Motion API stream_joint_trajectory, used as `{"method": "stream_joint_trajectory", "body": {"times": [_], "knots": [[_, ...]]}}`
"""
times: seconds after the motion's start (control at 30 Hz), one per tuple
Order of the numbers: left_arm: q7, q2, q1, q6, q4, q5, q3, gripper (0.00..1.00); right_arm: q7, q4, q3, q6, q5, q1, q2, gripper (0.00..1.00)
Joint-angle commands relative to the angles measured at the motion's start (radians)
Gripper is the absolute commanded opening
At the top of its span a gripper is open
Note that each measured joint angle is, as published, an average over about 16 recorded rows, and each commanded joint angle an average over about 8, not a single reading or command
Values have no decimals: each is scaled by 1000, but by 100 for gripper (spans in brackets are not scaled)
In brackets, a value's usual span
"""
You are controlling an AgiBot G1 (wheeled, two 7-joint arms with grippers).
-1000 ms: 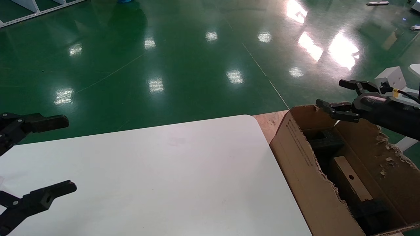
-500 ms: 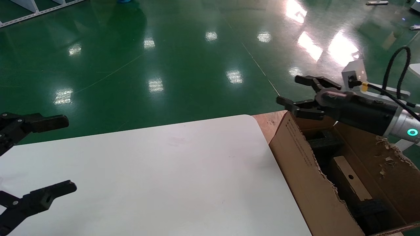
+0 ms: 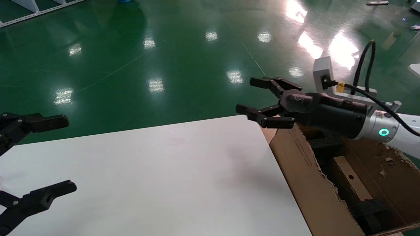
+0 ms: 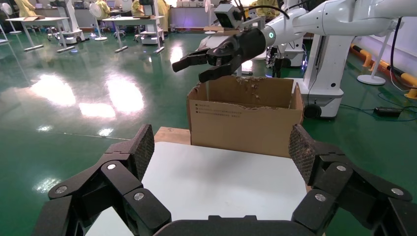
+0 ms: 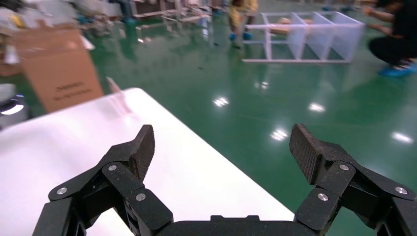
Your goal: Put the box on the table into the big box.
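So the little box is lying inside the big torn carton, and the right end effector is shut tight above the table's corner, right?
Not quite. In the head view the right end effector is open, fingers spread, above the table corner. The little box does lie inside the carton.

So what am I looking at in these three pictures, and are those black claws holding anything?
A two-armed robot. The wide picture comes from a camera on its head; the other two from cameras on its wrists, looking out between the claws. The right gripper hangs open and empty over the far corner of the large white table. The left gripper waits open at the table's near left edge. Beside the table stands the big torn brown carton with black foam inside; the small oblong taped cardboard box with a round hole lies in it.
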Motion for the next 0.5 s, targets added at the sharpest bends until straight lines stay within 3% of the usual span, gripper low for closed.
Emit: {"method": "stream_joint_trajectory", "body": {"times": [0.03, 0.5], "knots": [[0, 0, 0, 0, 0, 0, 0, 100, 23, 45, 32, -3, -18, -13, -3, 100], [0, 0, 0, 0, 0, 0, 0, 100, 182, 356, 256, -22, -143, -107, -28, 100]]}}
